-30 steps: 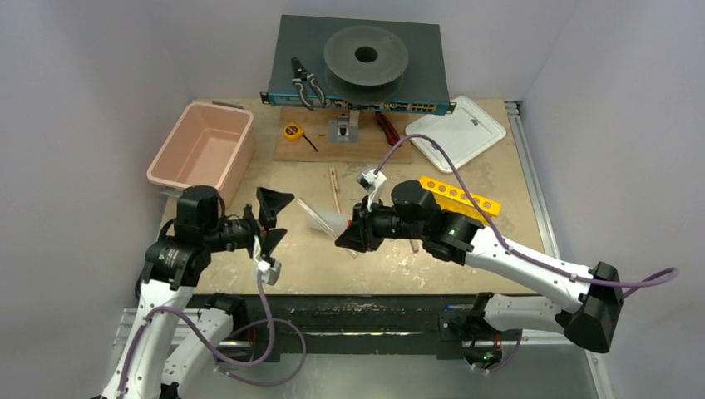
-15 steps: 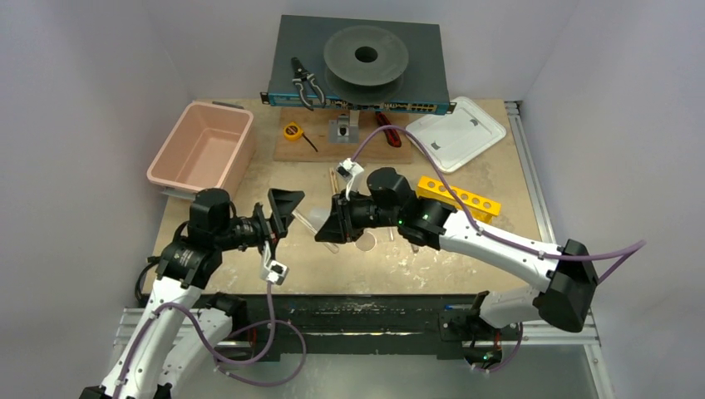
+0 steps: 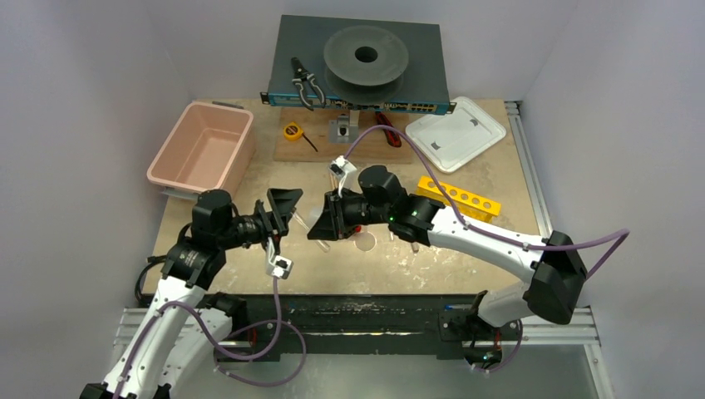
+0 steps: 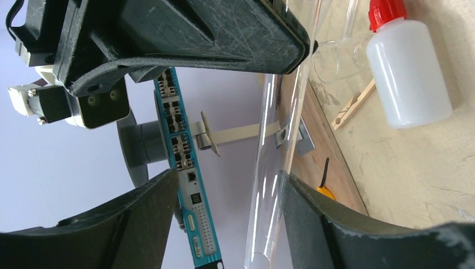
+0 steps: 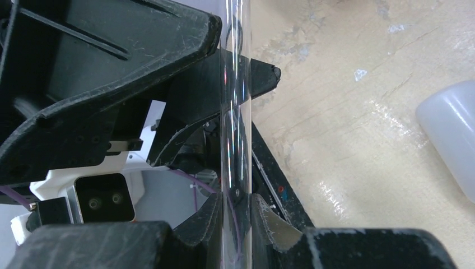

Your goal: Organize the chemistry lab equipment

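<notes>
Your left claw (image 3: 281, 218) is spread open, with one finger on each side of the clear tube (image 4: 273, 168); can't tell if either finger touches it. The tube is up off the bench (image 4: 425, 168), bridging both claws. Your right claw (image 5: 234, 218) is clamped on the tube. The squeeze bottle (image 4: 409, 73) lies on the bench, and the round dish (image 3: 363, 242) sits below the right arm.

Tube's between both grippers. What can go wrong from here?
1. The tube sits off-centre in the open left gripper, close to one finger, so closing may knock it askew instead of clamping it.
2. Only the right gripper clamps it. If that lets go early, the tube may fall near the bottle.
</notes>
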Robot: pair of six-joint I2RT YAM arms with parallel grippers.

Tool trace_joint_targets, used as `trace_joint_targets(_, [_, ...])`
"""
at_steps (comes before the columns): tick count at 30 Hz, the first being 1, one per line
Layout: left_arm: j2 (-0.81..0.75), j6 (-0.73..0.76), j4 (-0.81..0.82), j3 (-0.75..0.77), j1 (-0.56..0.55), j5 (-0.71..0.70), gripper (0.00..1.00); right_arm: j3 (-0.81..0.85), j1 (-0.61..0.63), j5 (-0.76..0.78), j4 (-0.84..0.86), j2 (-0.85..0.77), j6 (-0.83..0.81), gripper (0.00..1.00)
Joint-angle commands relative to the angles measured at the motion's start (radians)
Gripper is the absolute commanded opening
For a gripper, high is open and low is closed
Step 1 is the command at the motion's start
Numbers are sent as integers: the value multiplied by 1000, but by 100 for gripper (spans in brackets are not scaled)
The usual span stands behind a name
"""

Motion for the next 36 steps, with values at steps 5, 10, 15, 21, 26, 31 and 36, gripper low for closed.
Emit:
trace_joint_targets(5, [-47, -62, 151, -58, -8, 19, 59, 37, -3, 28, 47, -6, 36, 0])
trace_joint_targets(10, [-50, -68, 158, -67, -8, 11, 50, 34, -3, 29, 55, -11, 40, 0])
trace_joint_targets(15, [-44, -69, 146, -67, -8, -10, 35, 23, -3, 20, 70, -23, 46, 0])
trace_joint_targets(21, [-35, -77, 110, -56, -8, -29, 26, 20, -5, -4, 79, -31, 46, 0])
trace_joint_targets(26, [-36, -92, 83, -50, -8, -32, 10, 34, -7, -14, 78, -42, 38, 9])
trace_joint_targets(31, [-42, -226, 58, -35, -8, -38, 4, 64, -32, -5, 78, -79, 20, 47])
trace_joint_targets(36, [-24, -472, 18, 11, -8, -75, 1, 147, -86, 24, 27, -117, -54, 76])
